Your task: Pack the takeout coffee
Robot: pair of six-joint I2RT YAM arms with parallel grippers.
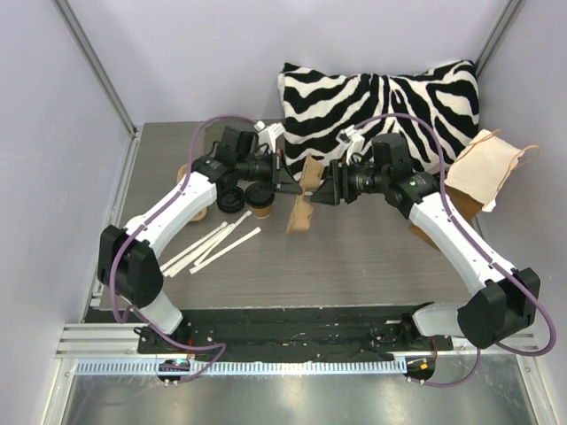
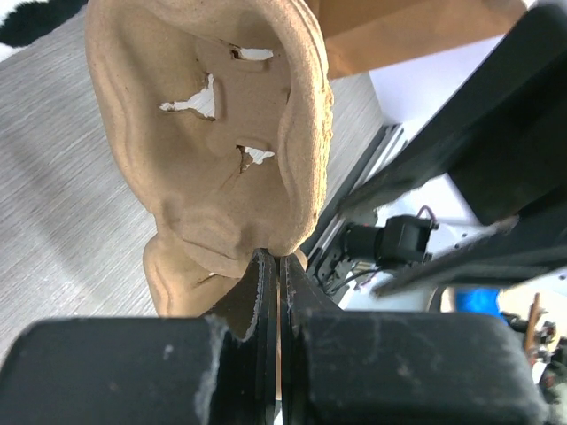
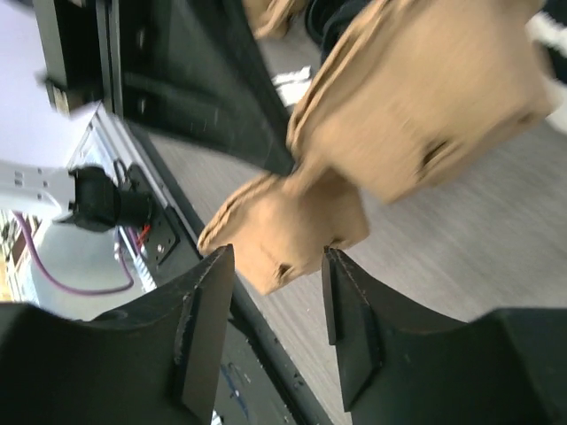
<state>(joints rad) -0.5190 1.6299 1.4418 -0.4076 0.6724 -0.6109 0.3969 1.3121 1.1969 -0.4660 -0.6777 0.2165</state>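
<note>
The takeout coffee (image 1: 260, 209), a small brown paper cup, stands on the table just left of both grippers. My left gripper (image 1: 289, 182) is shut on the edge of the tan pulp carrier (image 1: 301, 212), which hangs on edge above the table. In the left wrist view the jaws (image 2: 279, 257) pinch the carrier (image 2: 213, 133) at its rim. My right gripper (image 1: 324, 193) is open and faces the carrier from the right. In the right wrist view its fingertips (image 3: 276, 257) stand on either side of the carrier's lower pocket (image 3: 292, 226).
A black round lid (image 1: 232, 202) lies beside the cup. White flat sticks (image 1: 213, 243) lie at the front left. A zebra-striped pillow (image 1: 381, 97) fills the back. A brown paper bag (image 1: 483, 173) stands at the back right.
</note>
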